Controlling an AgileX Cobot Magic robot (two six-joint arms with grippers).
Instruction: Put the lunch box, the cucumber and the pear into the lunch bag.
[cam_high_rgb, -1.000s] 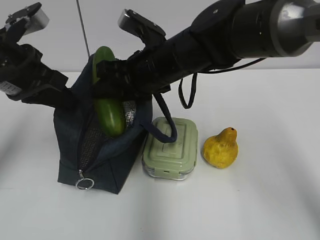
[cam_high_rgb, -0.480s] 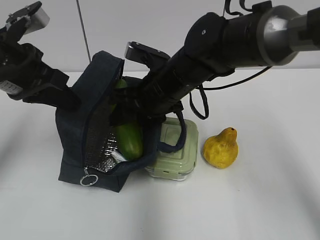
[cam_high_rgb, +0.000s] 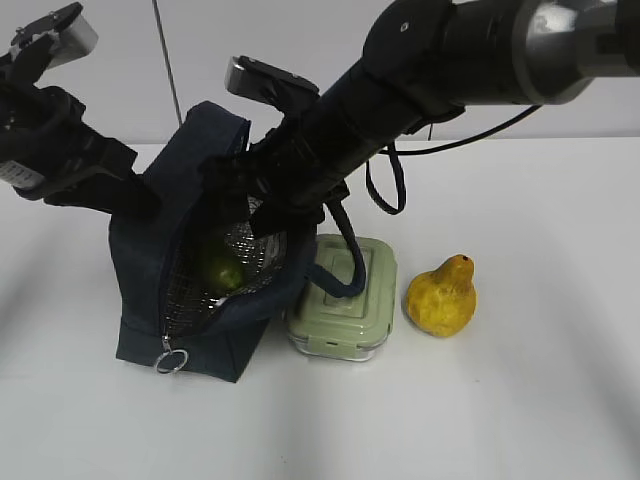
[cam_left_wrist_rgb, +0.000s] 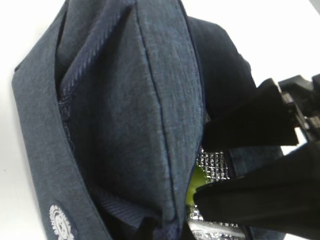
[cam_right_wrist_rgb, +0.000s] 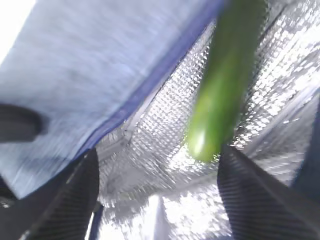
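You had the cucumber (cam_right_wrist_rgb: 220, 95) down inside the lunch bag (cam_high_rgb: 150, 270) with the right gripper (cam_right_wrist_rgb: 155, 185) spread open around it — lifting straight out, clear of the foil lining, would have served best.

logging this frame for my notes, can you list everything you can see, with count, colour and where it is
dark navy fabric lunch bag: one, navy with silver foil lining, standing left of centre on the table, mouth open.
smooth green cucumber: one, dark green, inside the bag against the foil lining.
clear rectangular lunch box with pale green lid: one, on the table right beside the bag.
bumpy yellow pear: one, yellow with brownish spots, on the table right of the lunch box, apart from it.
metal ring zipper pull: one, silver, low on the bag's front.
white table: one, under everything.
left pincer: black, at the bag's left side; grip unclear.
right pincer: black, open, fingers spread inside the bag's mouth.
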